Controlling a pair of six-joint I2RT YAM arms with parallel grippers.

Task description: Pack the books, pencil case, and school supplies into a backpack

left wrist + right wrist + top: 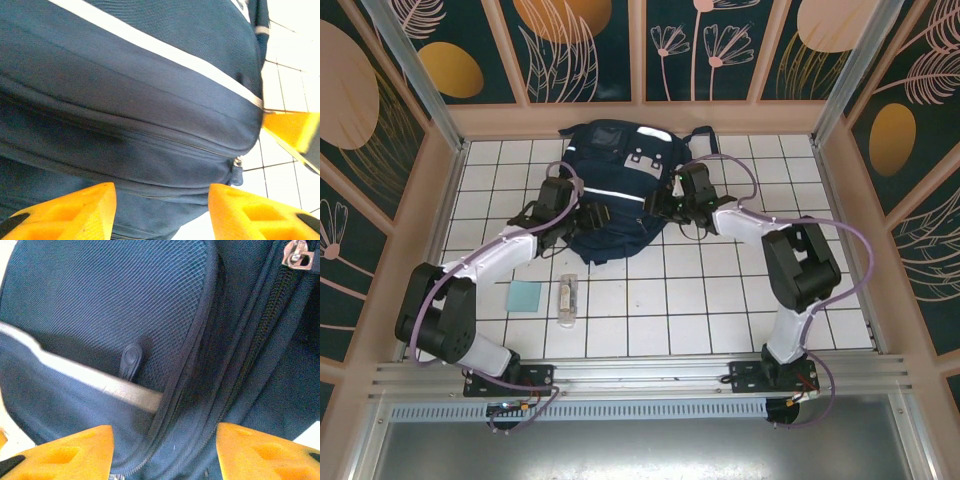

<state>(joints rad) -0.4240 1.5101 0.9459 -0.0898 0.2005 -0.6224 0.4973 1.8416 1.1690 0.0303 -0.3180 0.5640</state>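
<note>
The navy backpack (615, 185) lies at the back middle of the tiled table. My left gripper (582, 215) is at its left lower side and my right gripper (665, 205) at its right side. In the left wrist view the left gripper (162, 215) is open, with backpack (150, 100) fabric and a closed zipper line beyond its fingers. The right gripper (165, 455) is also open, its jaws spread around a zipper seam of the backpack (100, 300). A pale-teal card (526, 296) and a clear tube packet (567, 297) lie on the tiles in front. Books and pencil case are out of view.
A metal zipper pull (298, 254) sits at the top right of the right wrist view, another zipper pull (237, 162) by the bag's corner. The right gripper's orange finger (292, 132) shows past the bag. Patterned walls (410, 200) enclose the table.
</note>
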